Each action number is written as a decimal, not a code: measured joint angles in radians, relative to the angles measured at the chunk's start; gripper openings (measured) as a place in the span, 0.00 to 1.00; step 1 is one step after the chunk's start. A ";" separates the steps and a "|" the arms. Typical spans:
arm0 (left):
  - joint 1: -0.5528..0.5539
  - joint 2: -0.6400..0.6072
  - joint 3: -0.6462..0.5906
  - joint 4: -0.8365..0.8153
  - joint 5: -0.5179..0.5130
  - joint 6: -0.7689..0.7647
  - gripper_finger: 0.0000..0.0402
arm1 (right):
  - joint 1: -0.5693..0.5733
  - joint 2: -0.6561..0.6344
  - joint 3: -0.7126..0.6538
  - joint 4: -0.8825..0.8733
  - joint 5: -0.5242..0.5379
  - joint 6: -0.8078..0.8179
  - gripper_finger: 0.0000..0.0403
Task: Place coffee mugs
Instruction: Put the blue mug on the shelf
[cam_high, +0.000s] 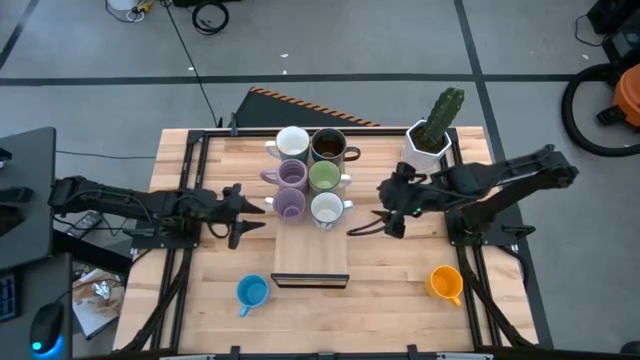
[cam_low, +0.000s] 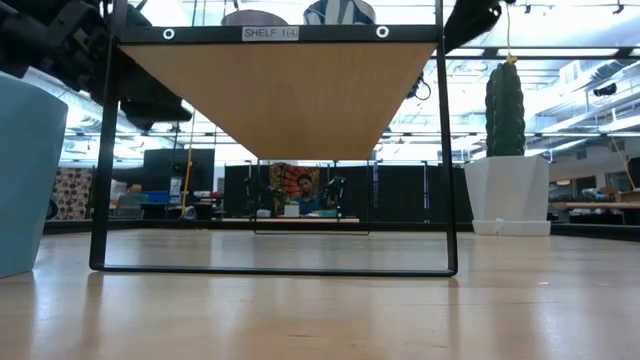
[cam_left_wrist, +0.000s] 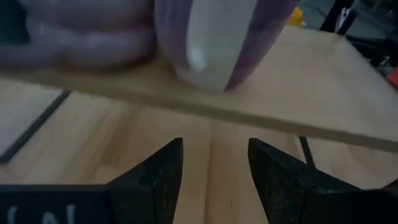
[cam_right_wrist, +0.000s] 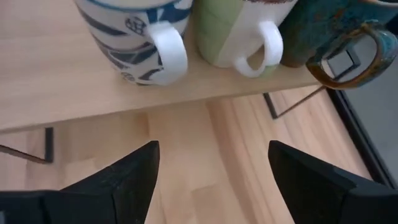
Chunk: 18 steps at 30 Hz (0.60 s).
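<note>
Six mugs sat on the shelf; blue mug and orange mug remained on the table. Left gripper and right gripper flanked the shelf, fingers spread, empty.

"SHELF 1(4)" label on shelf

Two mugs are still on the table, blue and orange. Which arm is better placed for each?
Left for the blue mug, right for the orange mug. Each lies on that arm's own side of the shelf. Both the left gripper and the right gripper are open and empty beside the shelf, so neither has a clear head start.
</note>
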 joint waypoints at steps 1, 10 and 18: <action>0.000 0.000 0.000 -0.013 0.000 -0.014 0.47 | -0.001 -0.021 -0.033 0.029 0.005 -0.018 0.76; -0.019 0.000 0.000 -0.074 0.227 -0.235 0.47 | 0.000 -0.071 -0.300 0.334 0.021 -0.104 0.76; -0.276 0.000 0.138 -0.287 -0.013 -0.399 0.47 | 0.003 -0.084 -0.358 0.456 0.037 -0.178 0.72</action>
